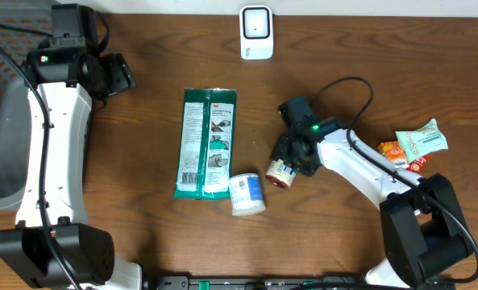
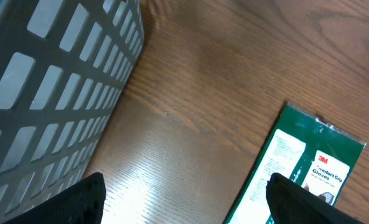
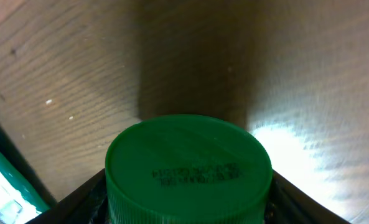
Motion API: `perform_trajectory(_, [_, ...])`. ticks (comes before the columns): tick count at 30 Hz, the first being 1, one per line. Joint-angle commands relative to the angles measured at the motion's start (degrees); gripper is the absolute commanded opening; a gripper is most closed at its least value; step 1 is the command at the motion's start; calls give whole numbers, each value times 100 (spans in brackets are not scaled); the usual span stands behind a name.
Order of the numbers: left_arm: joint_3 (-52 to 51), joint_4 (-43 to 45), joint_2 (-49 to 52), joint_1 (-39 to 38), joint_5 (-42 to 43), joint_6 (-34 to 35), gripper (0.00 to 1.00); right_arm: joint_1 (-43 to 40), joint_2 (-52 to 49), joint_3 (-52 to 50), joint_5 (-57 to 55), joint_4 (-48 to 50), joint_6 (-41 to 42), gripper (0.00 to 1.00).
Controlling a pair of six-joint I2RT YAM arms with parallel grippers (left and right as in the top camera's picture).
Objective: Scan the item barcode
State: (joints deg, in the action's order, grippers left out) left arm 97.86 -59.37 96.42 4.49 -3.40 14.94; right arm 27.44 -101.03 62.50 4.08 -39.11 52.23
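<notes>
A small jar with a green lid (image 3: 188, 167) lies on its side on the wooden table; its red and white label (image 1: 280, 172) faces down the table in the overhead view. My right gripper (image 1: 292, 155) is closed on the lid, with a dark finger pressed against each side (image 3: 187, 202). The white barcode scanner (image 1: 255, 32) stands at the table's far edge, well away from the jar. My left gripper (image 1: 116, 76) hovers open and empty at the far left (image 2: 184, 205), beside the basket.
A green 3M gloves pack (image 1: 208, 143) (image 2: 302, 168) lies left of the jar. A white tub (image 1: 247, 194) lies just below the pack. Snack packets (image 1: 420, 141) sit at the right. A grey mesh basket (image 2: 47, 81) stands at the left edge.
</notes>
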Motion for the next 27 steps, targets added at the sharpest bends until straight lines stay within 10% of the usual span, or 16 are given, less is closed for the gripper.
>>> perform_trajectory(1, [24,-11,-87,33,-94,-33,82,-125,-11,236,-98,57,-1290,50])
perform_trajectory(15, [24,-11,-87,33,-94,-33,82,-142,256,1073,-216,59,-3386,33])
perform_trajectory(27, [24,-11,-87,33,-94,-33,82,254,289,463,-1023,850,-4352,40])
